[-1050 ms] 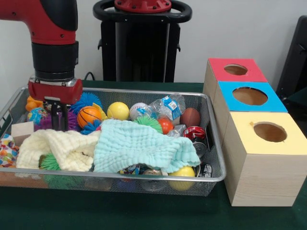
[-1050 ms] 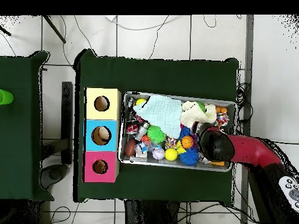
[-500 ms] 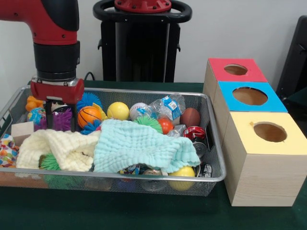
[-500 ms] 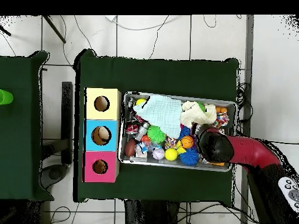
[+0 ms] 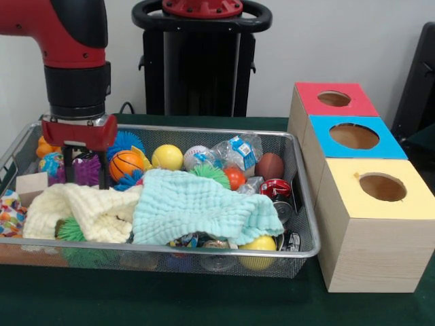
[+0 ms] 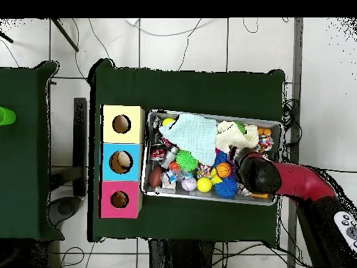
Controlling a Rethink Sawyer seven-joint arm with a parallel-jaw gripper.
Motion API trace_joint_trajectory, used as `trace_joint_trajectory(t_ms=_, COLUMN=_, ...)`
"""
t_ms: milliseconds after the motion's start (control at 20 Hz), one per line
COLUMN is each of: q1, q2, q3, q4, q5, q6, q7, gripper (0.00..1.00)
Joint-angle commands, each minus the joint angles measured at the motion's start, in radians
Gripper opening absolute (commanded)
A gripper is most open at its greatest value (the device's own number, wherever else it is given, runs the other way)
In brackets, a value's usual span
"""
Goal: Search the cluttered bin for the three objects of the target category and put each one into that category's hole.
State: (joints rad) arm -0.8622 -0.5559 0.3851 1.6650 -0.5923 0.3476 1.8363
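jaws spread in the bin [image 5: 299,197], purple spiky ball [image 5: 87,170] between them

Table surface and the items you have resting directly on it.

You have a table [image 5: 204,309] covered in dark green cloth. On it, to the left in your front view, sits a wire mesh bin [image 5: 302,204], its near rim well back from the table's near edge. Just beside the bin's right end stands a row of three wooden boxes, touching one another and running from near to far: the yellow-topped box [image 5: 370,234] nearest, the blue-topped box [image 5: 353,139] in the middle, the red-topped box [image 5: 333,100] farthest. Each top has one round hole. In your overhead view, bare green cloth [image 6: 188,91] surrounds the bin and boxes.
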Motion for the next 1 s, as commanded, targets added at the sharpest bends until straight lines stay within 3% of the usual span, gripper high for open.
trace_joint_trajectory(t_ms=50, q1=-0.036, q2=0.108, q3=0.129, q4=-0.113, q5=-0.027, q6=0.124, q7=-0.214, gripper=1.0)
trace_joint_trajectory(t_ms=200, q1=-0.043, q2=0.117, q3=0.136, q4=-0.125, q5=0.022, q6=0.194, q7=-0.193, gripper=1.0)
trace_joint_trajectory(t_ms=400, q1=-0.025, q2=0.077, q3=0.137, q4=-0.145, q5=0.062, q6=0.307, q7=-0.185, gripper=1.0)
trace_joint_trajectory(t_ms=750, q1=-0.035, q2=0.098, q3=0.164, q4=-0.193, q5=0.039, q6=0.351, q7=-0.221, gripper=1.0)
trace_joint_trajectory(t_ms=1000, q1=-0.029, q2=0.023, q3=0.175, q4=-0.192, q5=0.077, q6=0.471, q7=-0.213, gripper=1.0)
